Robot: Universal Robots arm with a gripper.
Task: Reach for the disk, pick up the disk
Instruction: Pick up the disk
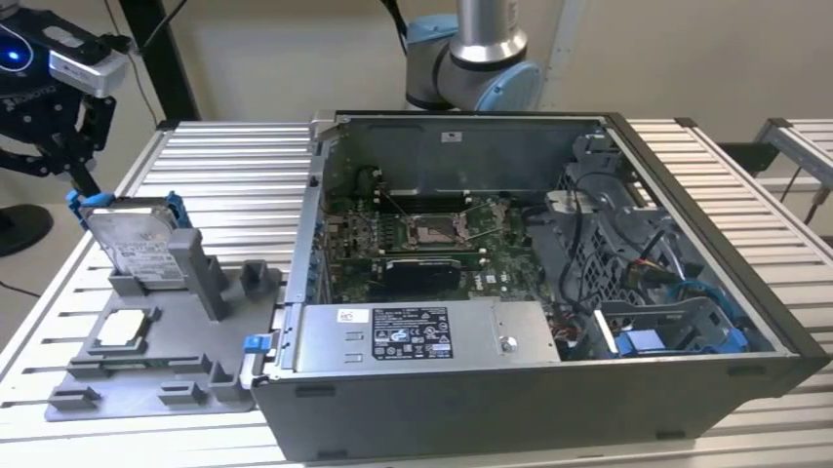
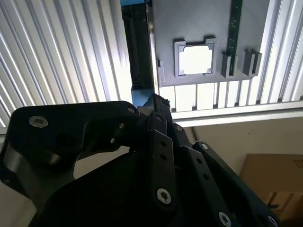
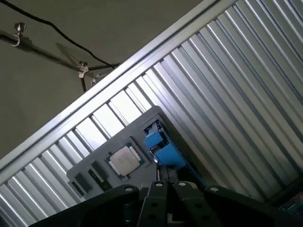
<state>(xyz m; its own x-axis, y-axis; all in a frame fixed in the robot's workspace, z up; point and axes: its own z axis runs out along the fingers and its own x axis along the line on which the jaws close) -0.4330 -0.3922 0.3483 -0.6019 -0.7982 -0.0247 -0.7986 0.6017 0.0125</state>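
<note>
My claw meets the top blue rail of the disk, upright in its grey holder on the worktop; the claw is clenched.

The disk is a flat silver metal rectangle with blue plastic rails on its side edges and a white label on its face. It stands on edge, leaning slightly, slotted into a grey holder on the desk, at the exterior view's left.
</note>
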